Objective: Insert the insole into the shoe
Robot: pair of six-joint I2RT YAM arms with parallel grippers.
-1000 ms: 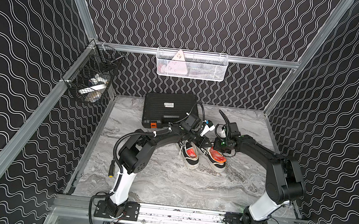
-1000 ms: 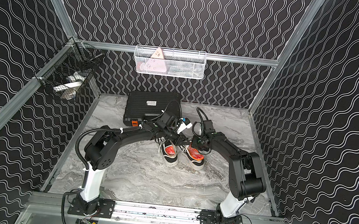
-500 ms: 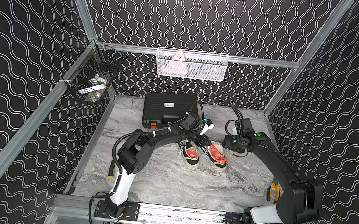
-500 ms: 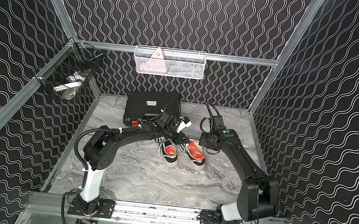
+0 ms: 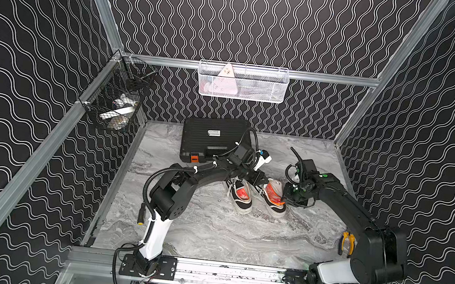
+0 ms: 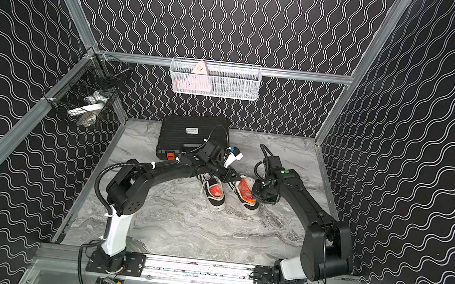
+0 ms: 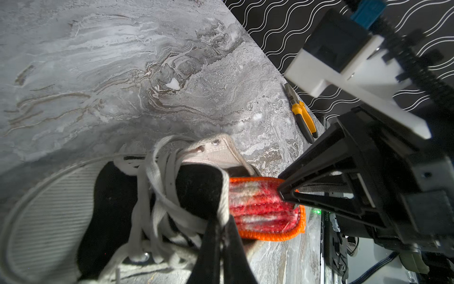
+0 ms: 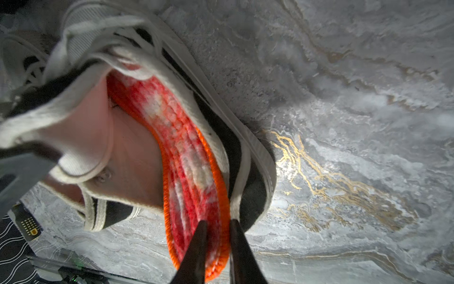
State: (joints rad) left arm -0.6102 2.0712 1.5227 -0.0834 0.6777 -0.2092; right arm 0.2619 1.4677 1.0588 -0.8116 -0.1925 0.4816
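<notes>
Mid-insertion. The insole point(image 8: 186, 157) is toe-first inside the shoe point(image 8: 245, 157), with its heel end sticking out past the collar. The left gripper point(image 7: 221, 218) is pressed together on the tongue point(image 7: 199, 186), pulling the mouth open. The right gripper point(image 8: 216, 222) is closing on the insole's heel end. The next move probably calls for pushing the insole forward and down, then releasing it so the heel seats flat.
</notes>
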